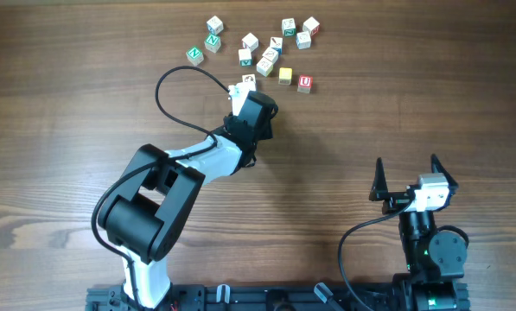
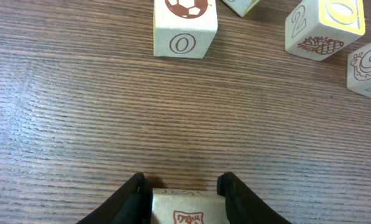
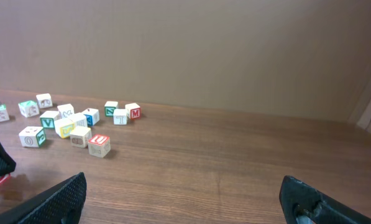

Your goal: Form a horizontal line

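My worry starts right at the left gripper (image 2: 184,185). Its fingers (image 2: 135,198) bracket a white cube with a reddish picture (image 2: 185,210) that appears to sit on the table (image 2: 79,124). No gap shows on either side, and I cannot tell whether they are pinching it or only resting against it. If one finger lets go before the other, or I pull back while one drags, I judge the cube will twist or tip out of square. Ahead of the fingers lies bare wood, then the football "O" cube (image 2: 185,28) dead ahead and the pineapple cube (image 2: 325,28) ahead to the right; pushing too far forward would bump them. No row exists yet as far as I can see. The red "U" cube (image 1: 304,83) stands well off to the right of the fingers, with the yellow cube (image 1: 285,75) between, so a sideways slide towards it risks shoving the yellow one into the line. The left arm reaches forward from its base, elbow raised, forearm angled up and right, wrist tipped down over the cube. The right gripper (image 1: 407,166) sits near its base, fingers spread wide around nothing, looking level across the table.
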You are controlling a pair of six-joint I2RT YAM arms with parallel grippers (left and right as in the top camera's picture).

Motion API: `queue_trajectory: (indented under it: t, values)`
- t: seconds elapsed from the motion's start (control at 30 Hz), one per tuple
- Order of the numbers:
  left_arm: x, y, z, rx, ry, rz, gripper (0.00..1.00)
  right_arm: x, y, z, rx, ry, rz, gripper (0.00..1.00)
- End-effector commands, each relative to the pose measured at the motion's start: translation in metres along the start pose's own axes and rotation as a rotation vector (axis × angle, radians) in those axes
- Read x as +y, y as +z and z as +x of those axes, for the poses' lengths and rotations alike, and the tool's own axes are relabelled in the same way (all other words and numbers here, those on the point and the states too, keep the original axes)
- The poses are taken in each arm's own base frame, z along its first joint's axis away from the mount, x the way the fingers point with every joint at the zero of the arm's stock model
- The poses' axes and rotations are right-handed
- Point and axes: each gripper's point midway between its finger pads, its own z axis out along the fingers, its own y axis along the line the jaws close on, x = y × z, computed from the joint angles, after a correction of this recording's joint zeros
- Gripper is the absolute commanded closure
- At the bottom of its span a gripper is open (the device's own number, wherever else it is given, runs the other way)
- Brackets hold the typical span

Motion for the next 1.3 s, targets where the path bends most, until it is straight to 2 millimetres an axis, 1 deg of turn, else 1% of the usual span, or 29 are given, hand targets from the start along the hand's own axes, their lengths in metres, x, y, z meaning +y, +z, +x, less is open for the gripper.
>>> queue_trajectory:
  t: [0.0,0.1,0.23,0.27,0.3,0.37,0.5,0.57,0.67,0.87,1.07,1.17,1.27]
  values:
    - [0.008,0.005,0.004,-0.006,0.055,-0.035,0.54,0.003,-0.001,-0.003,-0.012,-0.009,-0.017,0.00]
    - [0.005,0.005,0.001,-0.017,0.053,-0.027,0.42,0.003,-0.001,-0.003,-0.013,-0.009,-0.018,0.00]
    - [0.000,0.003,-0.005,-0.037,0.046,-0.006,0.30,0.003,-0.001,-0.003,-0.012,-0.009,-0.017,0.00]
    - [-0.001,0.001,-0.007,-0.040,0.045,-0.002,0.29,0.003,-0.001,-0.003,-0.012,-0.009,-0.018,0.00]
    - [-0.003,-0.002,-0.009,-0.043,0.044,0.006,0.27,0.003,-0.001,-0.002,-0.012,-0.008,-0.017,0.00]
    - [-0.006,-0.008,-0.014,-0.045,0.041,0.022,0.15,0.003,-0.001,-0.003,-0.012,-0.009,-0.017,0.00]
    - [-0.010,-0.031,-0.030,-0.063,0.034,0.039,0.01,0.003,-0.001,-0.003,-0.012,-0.009,-0.018,0.00]
    - [-0.010,-0.052,-0.042,-0.075,0.030,0.046,0.00,0.003,-0.001,-0.003,-0.012,-0.009,-0.018,0.00]
    - [-0.009,-0.076,-0.052,-0.083,0.035,0.049,0.00,0.003,-0.001,-0.003,-0.012,-0.009,-0.017,0.00]
    - [-0.001,-0.118,-0.063,-0.085,0.034,0.050,0.00,0.003,-0.001,-0.003,-0.012,-0.008,-0.017,0.00]
    - [0.002,-0.141,-0.071,-0.104,0.084,0.055,0.00,0.005,-0.001,-0.003,-0.013,-0.009,-0.024,0.00]
    - [0.013,-0.147,-0.075,-0.122,0.088,0.002,0.00,0.005,-0.001,-0.003,-0.013,-0.009,-0.024,0.00]
    - [0.024,-0.147,-0.075,-0.128,0.093,-0.056,0.00,0.005,-0.001,-0.003,-0.013,-0.009,-0.024,0.00]
